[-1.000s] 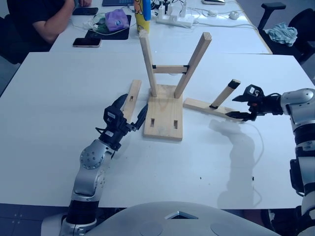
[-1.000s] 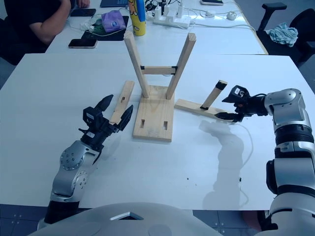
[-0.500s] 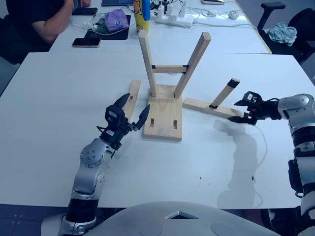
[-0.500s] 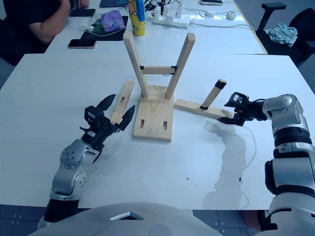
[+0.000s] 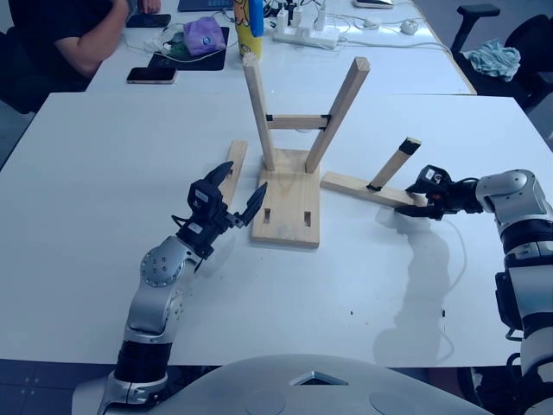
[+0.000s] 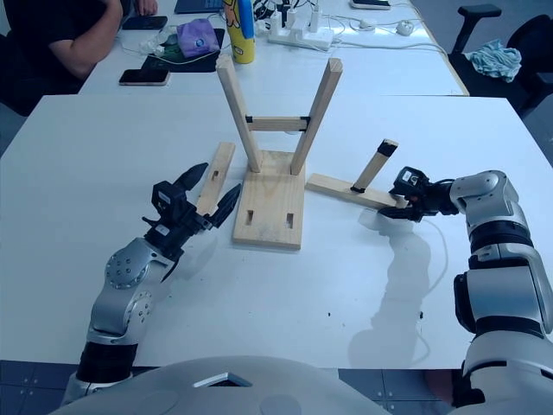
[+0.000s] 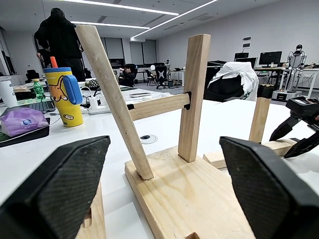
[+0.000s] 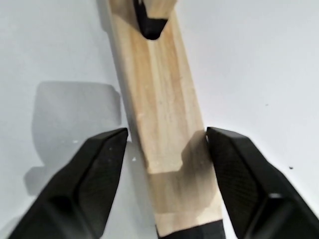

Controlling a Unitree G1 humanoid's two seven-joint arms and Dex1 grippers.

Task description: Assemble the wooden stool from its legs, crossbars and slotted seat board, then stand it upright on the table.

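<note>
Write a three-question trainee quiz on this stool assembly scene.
1. True or false: the seat board already carries two upright legs joined by a crossbar.
2. The right gripper is: A) shut, holding nothing; B) open astride the end of the flat leg; C) resting on the seat board.
3. Fill in: the loose leg beside the left gripper lies on the ____.
Key: 1 true; 2 B; 3 table.
</note>
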